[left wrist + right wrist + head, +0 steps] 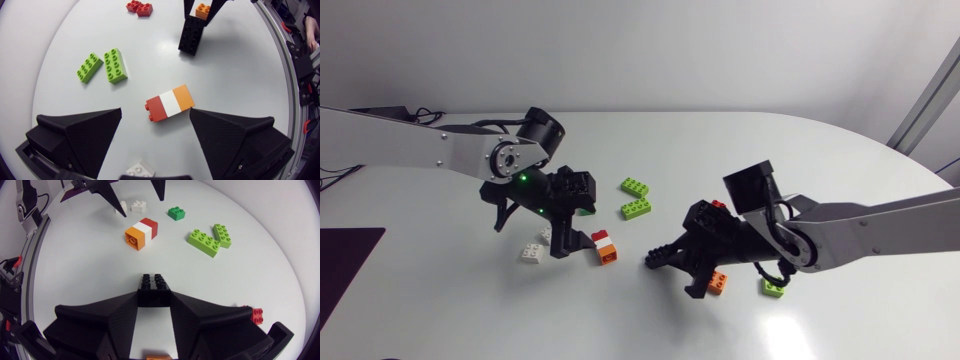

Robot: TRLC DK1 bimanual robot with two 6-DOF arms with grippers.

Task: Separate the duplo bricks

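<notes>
A stack of red, white and orange bricks lies on its side on the white table. My left gripper hovers over it, open, with a finger on either side and neither touching. In the head view the stack sits just right of the left gripper. My right gripper is shut on a black brick, held low over the table and pointing at the stack. From the left wrist view the black brick shows beyond the stack.
Two lime bricks lie behind the stack, and a dark green brick sits near the left gripper. A white brick lies under my left arm. An orange brick, a lime brick and red bricks surround my right arm.
</notes>
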